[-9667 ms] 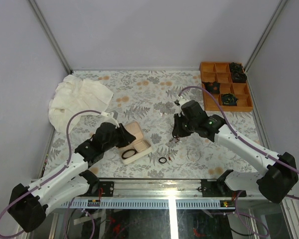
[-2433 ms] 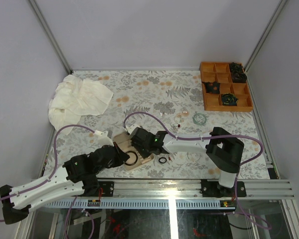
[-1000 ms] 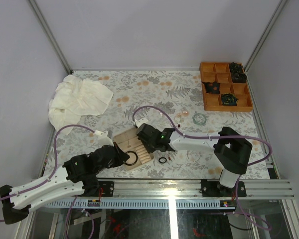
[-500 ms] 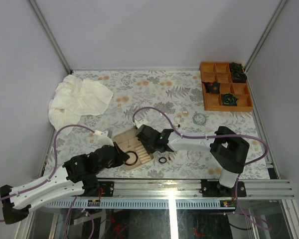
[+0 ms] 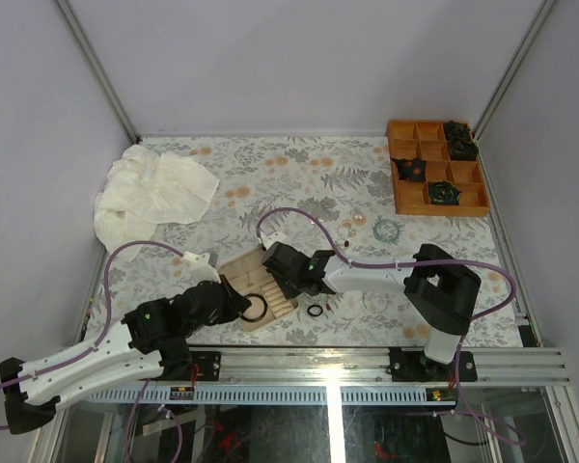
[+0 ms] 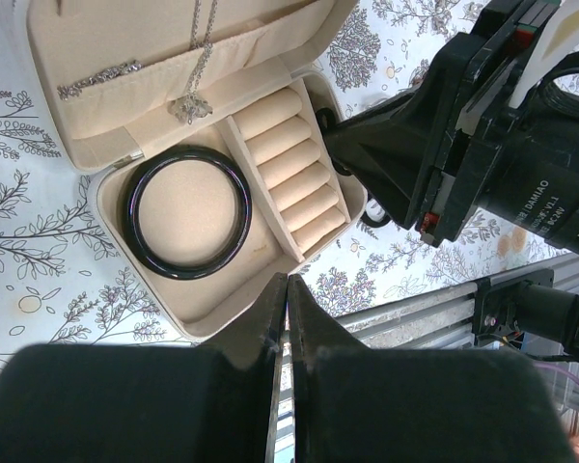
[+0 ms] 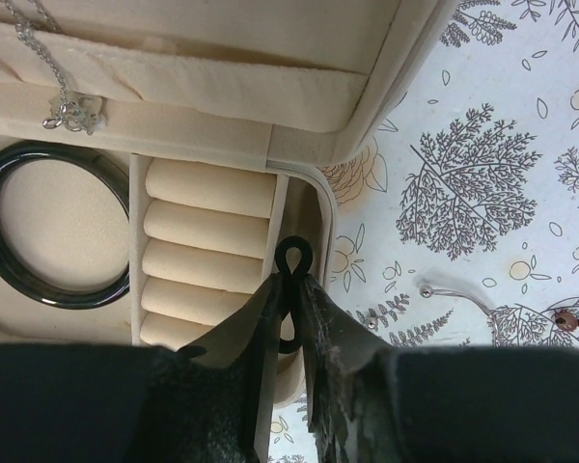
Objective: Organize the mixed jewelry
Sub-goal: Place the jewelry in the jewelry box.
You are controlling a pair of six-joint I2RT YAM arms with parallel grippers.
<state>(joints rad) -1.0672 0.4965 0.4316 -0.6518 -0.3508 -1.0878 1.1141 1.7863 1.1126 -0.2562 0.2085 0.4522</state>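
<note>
A small black ring [image 7: 292, 243] stands on edge, pinched between the fingers of the right gripper [image 7: 291, 282], its top loop showing just above the fingertips. It hangs in the narrow slot to the right of the cushioned ring rolls [image 7: 207, 241] inside the open beige ridged jewelry box [image 7: 320, 217], close to the box's right wall. Whether the ring touches the rolls cannot be told.

In the square compartment beside the rolls lies a large black bangle [image 6: 130, 214], flat on the lining. A silvery chain necklace [image 6: 189, 104] with a small pendant lies across the opened lid.

The left gripper [image 6: 287, 282] has its fingers pressed together, tips in the air above the box.

On the floral table cover [image 5: 299, 174], just beside the box on its right, lies a second small black ring [image 5: 309, 311]. A thin silvery hoop [image 7: 454, 292] lies near it, farther right. A pale teal beaded bracelet [image 5: 375, 230] lies well apart, towards the far right, with a few tiny pieces next to it, too small to make out.

An orange compartment tray [image 5: 398, 188] sits in the far right corner, and a crumpled white cloth [image 5: 150, 193] at the far left.
</note>
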